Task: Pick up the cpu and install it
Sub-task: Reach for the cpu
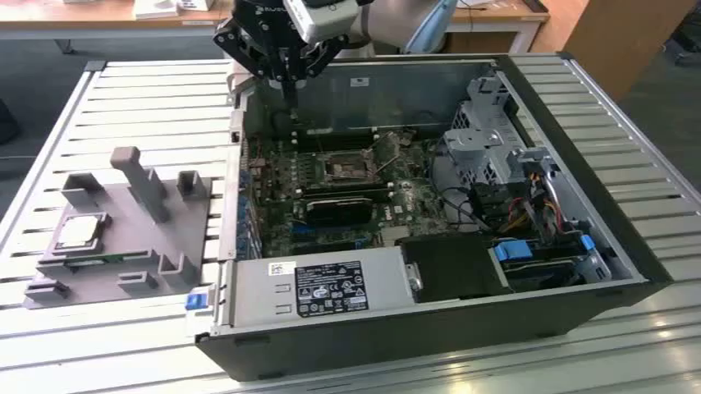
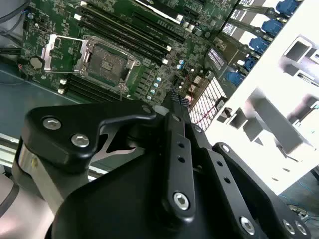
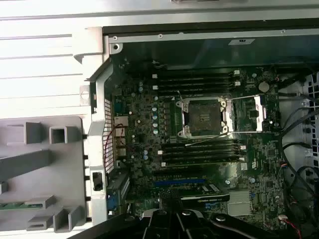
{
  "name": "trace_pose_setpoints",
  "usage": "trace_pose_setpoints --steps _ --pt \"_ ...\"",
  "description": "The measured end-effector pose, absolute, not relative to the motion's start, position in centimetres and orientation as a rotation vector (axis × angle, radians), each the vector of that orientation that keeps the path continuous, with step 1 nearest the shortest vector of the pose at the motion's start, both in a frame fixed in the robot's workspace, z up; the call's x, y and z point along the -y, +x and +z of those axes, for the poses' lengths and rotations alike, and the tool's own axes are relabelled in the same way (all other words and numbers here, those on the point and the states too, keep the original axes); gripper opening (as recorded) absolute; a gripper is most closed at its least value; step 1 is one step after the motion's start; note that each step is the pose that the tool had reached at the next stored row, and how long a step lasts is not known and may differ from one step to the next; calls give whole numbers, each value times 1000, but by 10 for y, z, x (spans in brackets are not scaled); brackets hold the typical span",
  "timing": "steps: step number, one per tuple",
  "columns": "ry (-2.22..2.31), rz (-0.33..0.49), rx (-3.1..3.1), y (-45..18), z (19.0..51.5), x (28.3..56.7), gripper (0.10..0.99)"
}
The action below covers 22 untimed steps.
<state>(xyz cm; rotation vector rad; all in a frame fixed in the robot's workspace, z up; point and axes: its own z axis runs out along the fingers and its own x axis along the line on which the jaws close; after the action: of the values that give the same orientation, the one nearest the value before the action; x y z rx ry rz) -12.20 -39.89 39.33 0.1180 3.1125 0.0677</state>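
The cpu (image 1: 82, 232), a small silvery square chip, lies flat on the grey fixture (image 1: 143, 246) at the exterior view's left, outside the computer case. My gripper (image 1: 290, 89) hangs high over the case's far left corner, well away from the chip, its fingers (image 2: 174, 107) drawn together with nothing between them. Inside the case the motherboard's cpu socket (image 1: 348, 168) (image 2: 107, 62) (image 3: 204, 117) stands empty, with its metal load plate (image 3: 249, 114) swung aside.
The open black case (image 1: 613, 271) lies on a slatted white table (image 1: 143, 107). Memory sticks (image 3: 199, 79) flank the socket. A drive cage (image 1: 487, 139), cables (image 1: 526, 205) and a power supply (image 1: 318, 287) crowd the case. The fixture has upright grey posts (image 1: 137, 176).
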Motion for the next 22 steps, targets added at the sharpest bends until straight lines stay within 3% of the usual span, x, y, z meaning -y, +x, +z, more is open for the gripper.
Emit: trace_pose_setpoints --steps 22 --pt "118 68 -3113 -134 393 399 106"
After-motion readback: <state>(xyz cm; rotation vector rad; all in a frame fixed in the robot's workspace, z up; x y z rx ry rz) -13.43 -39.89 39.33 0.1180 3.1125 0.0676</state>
